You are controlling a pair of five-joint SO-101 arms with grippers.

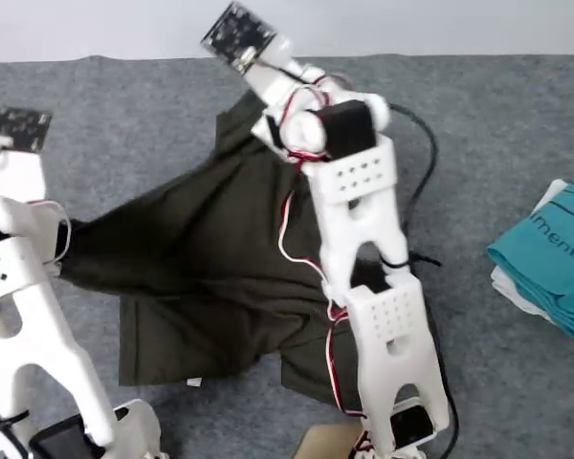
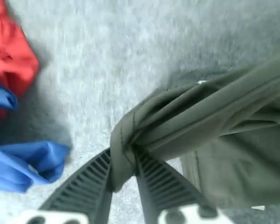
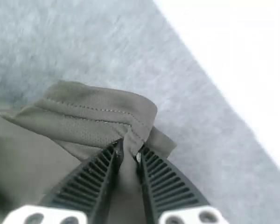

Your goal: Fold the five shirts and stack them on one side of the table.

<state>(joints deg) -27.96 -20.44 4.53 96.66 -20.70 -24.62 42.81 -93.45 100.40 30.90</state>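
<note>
My left hand point(image 2: 123, 161) and right hand point(image 3: 129, 149) each clamp an edge of the dark olive cloth shirt point(image 1: 210, 258), spread on the grey felt desk point(image 1: 517, 134) well apart from the folded teal shirts point(image 1: 545, 253), so I can tension it for folding.

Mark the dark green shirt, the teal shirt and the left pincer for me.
dark green shirt point(image 1: 201, 277): high view, middle of its body.
teal shirt point(image 1: 555, 263): high view, its top surface.
left pincer point(image 2: 122, 157): left wrist view, midway between fingertips.

This is looking like a robotics lab: felt is covering the tabletop point(image 1: 517, 115), and wires point(image 1: 283, 239) are trailing along white arms point(image 1: 359, 215).
</note>
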